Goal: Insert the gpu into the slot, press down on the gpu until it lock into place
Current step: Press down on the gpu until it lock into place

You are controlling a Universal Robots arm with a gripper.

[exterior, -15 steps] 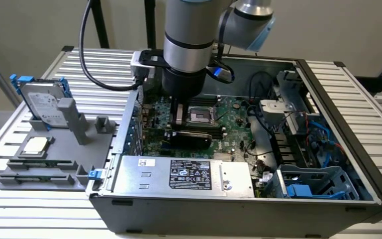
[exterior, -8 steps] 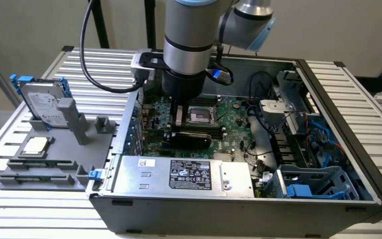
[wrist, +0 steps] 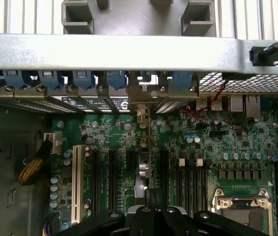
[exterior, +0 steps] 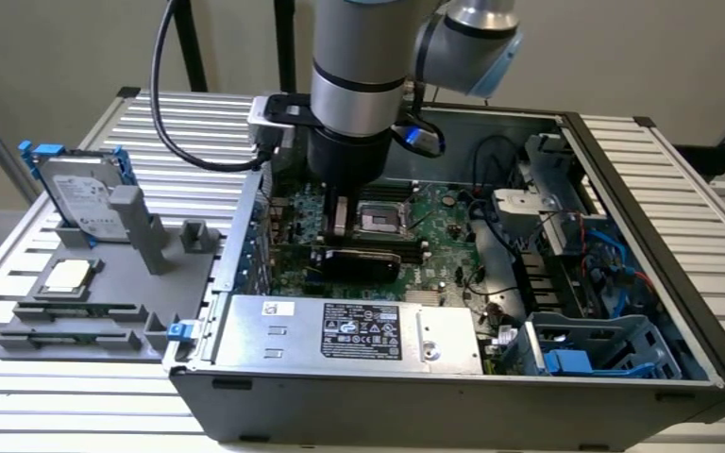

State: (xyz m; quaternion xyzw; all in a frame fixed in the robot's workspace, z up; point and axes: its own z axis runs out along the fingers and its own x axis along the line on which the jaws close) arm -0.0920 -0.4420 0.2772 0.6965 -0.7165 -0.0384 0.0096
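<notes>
Evidently the pincer (exterior: 337, 247), closed, presses on the gpu (exterior: 360, 261) at the motherboard's (exterior: 445, 222) six o'clock; the slot beneath stays hidden.

Glossy black gpu (exterior: 360, 261) on a green motherboard (exterior: 445, 247), beside a silver power-supply box (exterior: 350, 332).

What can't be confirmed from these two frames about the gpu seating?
- Exterior view: gpu lower edge and slot contact hidden behind its own black shroud.
- Exterior view: gripper contact with the card too small to tell.
- Wrist view: the slot's lock latch can't be made out.
</notes>
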